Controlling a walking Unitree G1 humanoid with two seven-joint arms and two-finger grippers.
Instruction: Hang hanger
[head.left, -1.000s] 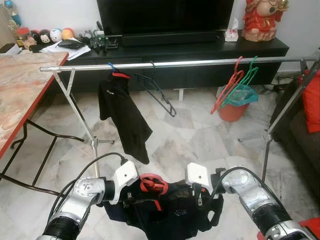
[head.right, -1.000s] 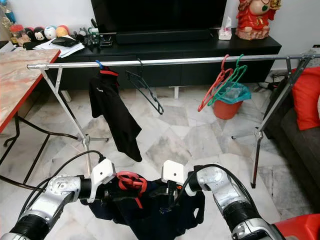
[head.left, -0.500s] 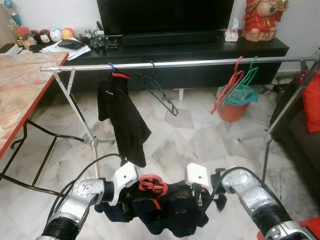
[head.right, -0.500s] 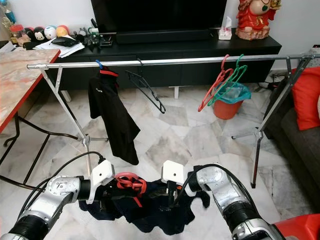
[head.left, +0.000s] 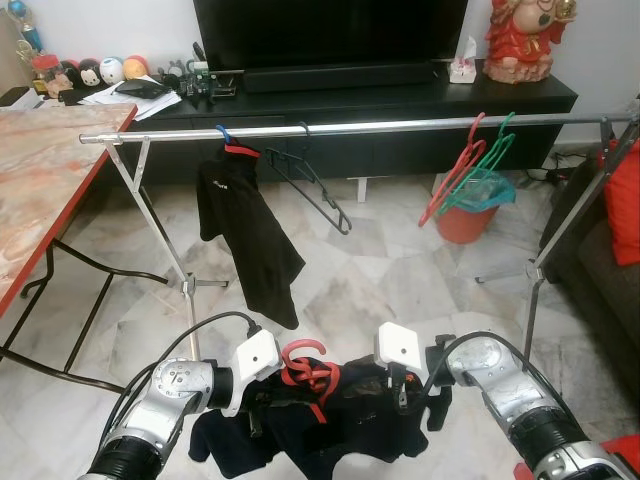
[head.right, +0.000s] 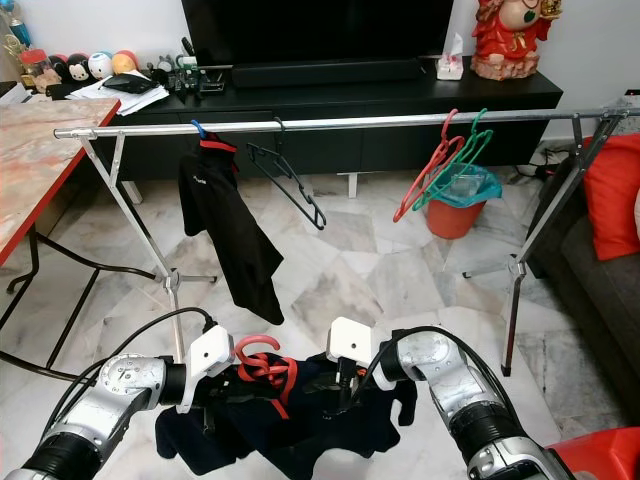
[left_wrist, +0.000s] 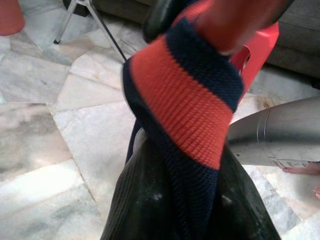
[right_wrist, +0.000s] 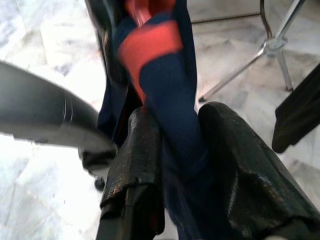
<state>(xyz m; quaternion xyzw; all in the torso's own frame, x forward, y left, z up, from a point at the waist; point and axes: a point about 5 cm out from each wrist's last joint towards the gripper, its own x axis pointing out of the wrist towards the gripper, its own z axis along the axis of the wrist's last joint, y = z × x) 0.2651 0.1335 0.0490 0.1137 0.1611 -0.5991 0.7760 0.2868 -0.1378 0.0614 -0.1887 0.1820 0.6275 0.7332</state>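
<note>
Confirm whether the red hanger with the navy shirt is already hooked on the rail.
No: the red hanger and its navy shirt sit low between both tools, well below the rail.

The rail (head.left: 390, 126) is bare between the black hanger (head.left: 312, 178) and the red and green hangers (head.left: 470, 165); the hung black shirt (head.left: 245, 235) crowds its left end.

Dark garment (head.left: 330, 420) hides most of the red hanger (head.left: 308, 368) and both grippers' fingertips; its hem runs off-frame.
</note>
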